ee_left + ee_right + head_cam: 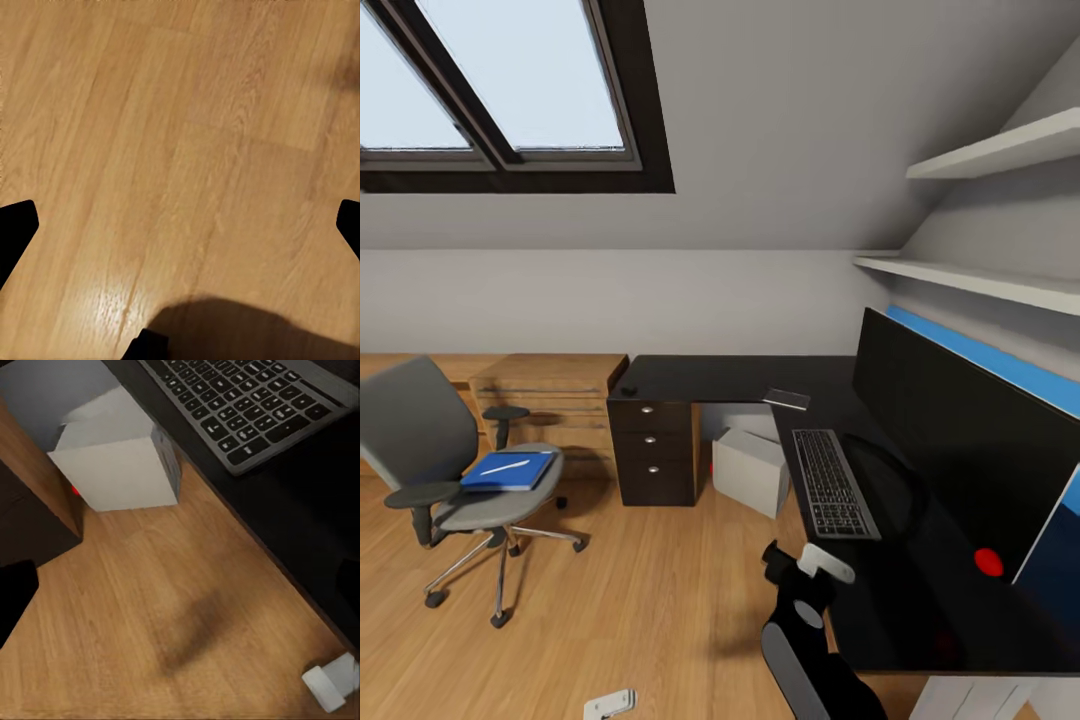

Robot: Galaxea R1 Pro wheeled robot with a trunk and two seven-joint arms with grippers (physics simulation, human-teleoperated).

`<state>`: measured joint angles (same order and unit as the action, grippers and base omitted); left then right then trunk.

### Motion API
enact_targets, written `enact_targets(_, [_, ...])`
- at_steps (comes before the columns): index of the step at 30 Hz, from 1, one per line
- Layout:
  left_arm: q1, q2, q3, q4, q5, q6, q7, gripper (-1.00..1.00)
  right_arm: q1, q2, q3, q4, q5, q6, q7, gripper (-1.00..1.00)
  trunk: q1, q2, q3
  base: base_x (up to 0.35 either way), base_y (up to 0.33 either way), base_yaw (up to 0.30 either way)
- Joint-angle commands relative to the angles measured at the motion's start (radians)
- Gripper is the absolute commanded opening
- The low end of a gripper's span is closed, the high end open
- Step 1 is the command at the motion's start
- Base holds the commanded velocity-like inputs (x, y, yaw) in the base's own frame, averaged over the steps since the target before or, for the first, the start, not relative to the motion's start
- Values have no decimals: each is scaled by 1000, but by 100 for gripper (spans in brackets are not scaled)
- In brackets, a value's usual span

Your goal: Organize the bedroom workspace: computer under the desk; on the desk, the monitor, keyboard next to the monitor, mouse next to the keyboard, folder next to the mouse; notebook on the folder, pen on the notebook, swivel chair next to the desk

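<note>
The grey swivel chair (420, 440) stands on the floor left of the desk (730, 378). On its seat lies the blue folder (508, 472) with the thin white pen (506, 465) on top. The desk bears the wide black monitor (960, 450), the keyboard (832, 483) (247, 405) in front of it, the dark notebook (787, 399) behind the keyboard, and a small black mouse (629, 390) at the far left corner. The pale computer (752, 468) (120, 461) sits under the desk. My right gripper (180, 592) hangs open over the floor by the desk edge. My left gripper (180, 225) is open above bare floor.
A light wooden drawer unit (550, 400) stands against the wall between chair and desk. Black desk drawers (652, 440) stand left of the computer. White shelves (980, 280) and a blue wall panel (1000, 362) sit above the monitor. Open wooden floor (640, 580) lies between me and the chair.
</note>
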<state>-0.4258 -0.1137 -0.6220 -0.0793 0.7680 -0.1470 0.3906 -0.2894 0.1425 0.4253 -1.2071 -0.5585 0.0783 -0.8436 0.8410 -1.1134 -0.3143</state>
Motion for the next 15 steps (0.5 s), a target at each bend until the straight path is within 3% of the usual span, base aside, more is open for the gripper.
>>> enact_targets(1, [-1, 0, -8, 0, 10, -3, 4, 100, -3, 0, 2, -2, -4, 25, -12, 100, -4, 6, 2, 0, 0, 0])
enact_targets(8, [-1, -1, -10, 0, 10, -3, 4, 100, -10, 0, 13, -2, -93, 66, -23, 100, -4, 6, 2, 0, 0, 0])
enact_targets(15, [-1, -2, -10, 1, 10, -3, 4, 100, -11, -1, 14, 0, -130, -8, -18, 100, -4, 6, 2, 0, 0, 0])
